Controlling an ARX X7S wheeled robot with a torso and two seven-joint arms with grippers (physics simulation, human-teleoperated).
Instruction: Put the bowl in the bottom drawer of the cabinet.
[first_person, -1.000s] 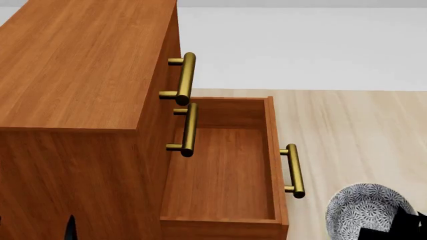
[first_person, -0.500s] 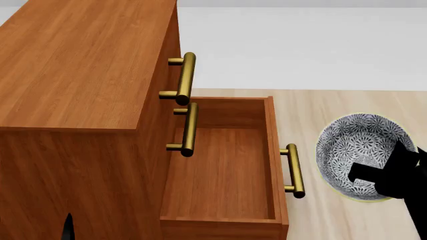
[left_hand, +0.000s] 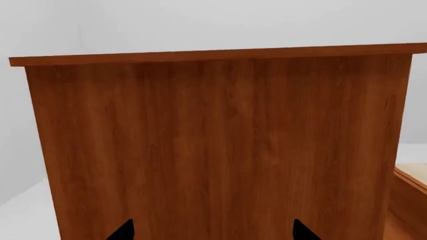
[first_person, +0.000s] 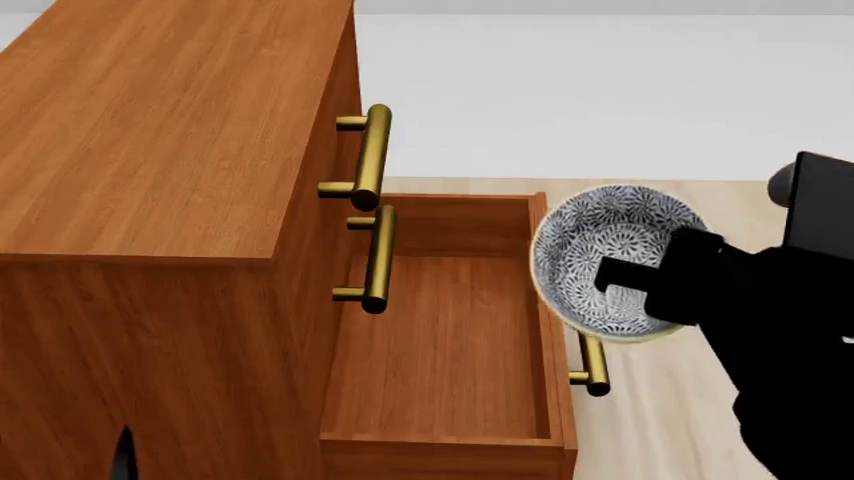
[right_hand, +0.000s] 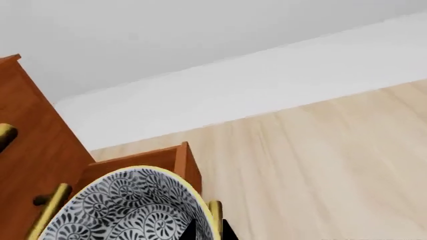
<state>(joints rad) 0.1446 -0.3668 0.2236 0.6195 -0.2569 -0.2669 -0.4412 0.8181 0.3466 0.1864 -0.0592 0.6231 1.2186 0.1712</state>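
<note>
The blue-grey patterned bowl (first_person: 601, 250) hangs tilted in the air above the front panel and brass handle (first_person: 591, 365) of the bottom drawer (first_person: 441, 340). That drawer stands pulled out of the cabinet (first_person: 160, 130). My right gripper (first_person: 638, 290) is shut on the bowl's rim, one finger inside and one outside. In the right wrist view the bowl (right_hand: 120, 210) fills the lower corner, and the right gripper (right_hand: 210, 231) pinches its yellowish edge. My left gripper (left_hand: 213, 235) is open, its tips wide apart, facing the cabinet's side wall (left_hand: 220, 145).
Two upper drawer fronts are shut, each with a brass bar handle (first_person: 374, 155) sticking out over the open drawer. Pale wooden floor (first_person: 694, 230) lies to the right of the drawer. A white surface (first_person: 601, 90) stretches behind.
The right gripper has carried the bowl up and to the left, from the lower right corner of the head view to over the drawer's front edge. The left arm has shifted slightly to the left.
</note>
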